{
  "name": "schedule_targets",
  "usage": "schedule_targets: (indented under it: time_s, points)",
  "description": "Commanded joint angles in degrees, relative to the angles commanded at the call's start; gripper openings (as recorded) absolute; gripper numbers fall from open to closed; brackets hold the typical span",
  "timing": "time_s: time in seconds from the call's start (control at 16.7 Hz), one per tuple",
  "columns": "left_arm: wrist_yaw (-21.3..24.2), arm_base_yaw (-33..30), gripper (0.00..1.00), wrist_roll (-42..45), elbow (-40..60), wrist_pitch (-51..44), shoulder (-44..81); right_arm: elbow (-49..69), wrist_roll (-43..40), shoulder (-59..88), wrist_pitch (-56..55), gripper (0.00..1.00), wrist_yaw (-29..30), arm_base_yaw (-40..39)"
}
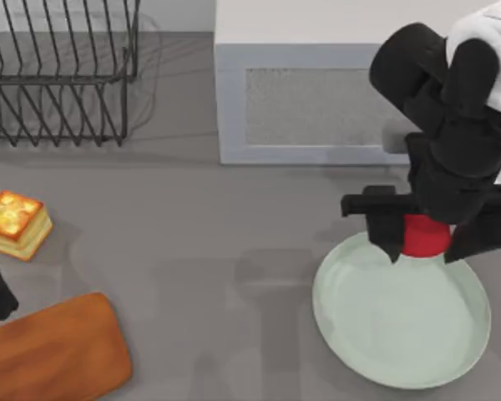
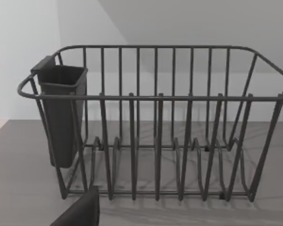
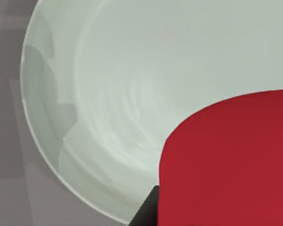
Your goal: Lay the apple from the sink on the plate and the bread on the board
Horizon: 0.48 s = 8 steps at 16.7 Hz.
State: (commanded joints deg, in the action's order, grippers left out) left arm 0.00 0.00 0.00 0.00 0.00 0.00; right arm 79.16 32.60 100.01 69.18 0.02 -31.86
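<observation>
1. Grey tabletop (image 1: 234, 251) is spread under a pale box-like unit (image 1: 317, 92) at the far side, with a dark wire dish rack (image 1: 58, 75) at the far left.
2. At the right of the table, the right gripper (image 1: 423, 248) is held over the far rim of the plate (image 1: 401, 334), its 2 dark fingers closed around the apple (image 1: 424, 236), which is seen between them.
3. In the right wrist view, the apple (image 3: 231, 160) is seen close up above the pale green plate (image 3: 108, 94); whether the apple touches the plate cannot be told.
4. The bread (image 1: 17, 224) is placed on the tabletop at the left, toasted top up, just beyond the board (image 1: 54, 351) and apart from it.
5. The left arm is parked at the left edge of the table, beside the bread; whether its pincer is open cannot be told.
6. In the left wrist view, the rack (image 2: 155, 127) is seen with a dark cup (image 2: 61, 113) hung at 1 end.
</observation>
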Motion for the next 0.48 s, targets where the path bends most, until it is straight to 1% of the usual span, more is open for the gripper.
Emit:
schedule_targets:
  time_s: [0.24,0.48]
  points:
    - [0.0,0.0,1.0,0.0,0.0,0.0,0.0,0.04,0.11,-0.02,0.01,0.0,0.0,-0.12]
    - [0.0,0.0,1.0,0.0,0.0,0.0,0.0,0.04,0.11,-0.02,0.01,0.3,0.0,-0.12]
